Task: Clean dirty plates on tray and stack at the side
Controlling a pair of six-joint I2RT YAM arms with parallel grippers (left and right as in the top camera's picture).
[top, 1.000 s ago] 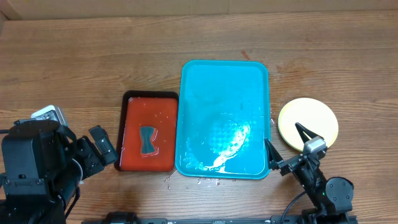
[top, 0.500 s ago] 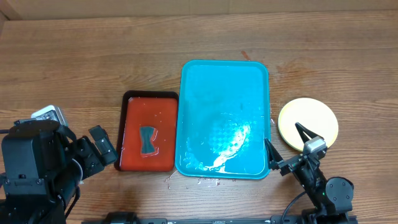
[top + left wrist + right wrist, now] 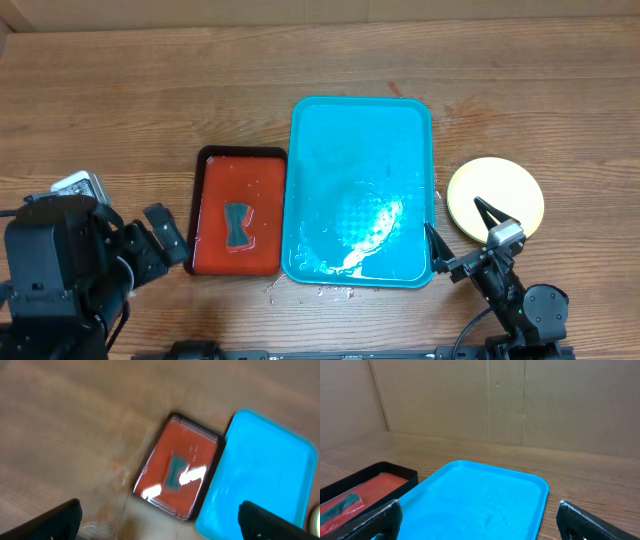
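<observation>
While both arms sit at the near edge of the wooden table (image 3: 120, 90), the left gripper (image 3: 168, 236) hangs with its fingers spread apart just left of the red tray (image 3: 240, 151). The right gripper (image 3: 460, 230) also stands wide. Seen from overhead, one of its fingers crosses the near right rim of the turquoise tray (image 3: 350, 140) and the other overlaps the near edge of the plates (image 3: 500, 180). The stack lies on the wood just right of that tray, apart from it. Only the pale yellow top plate shows; how many lie beneath cannot be told. The turquoise tray's floor glistens wet. A small dark object (image 3: 237, 225) of unclear kind rests in the red tray. The left wrist view is blurred.
</observation>
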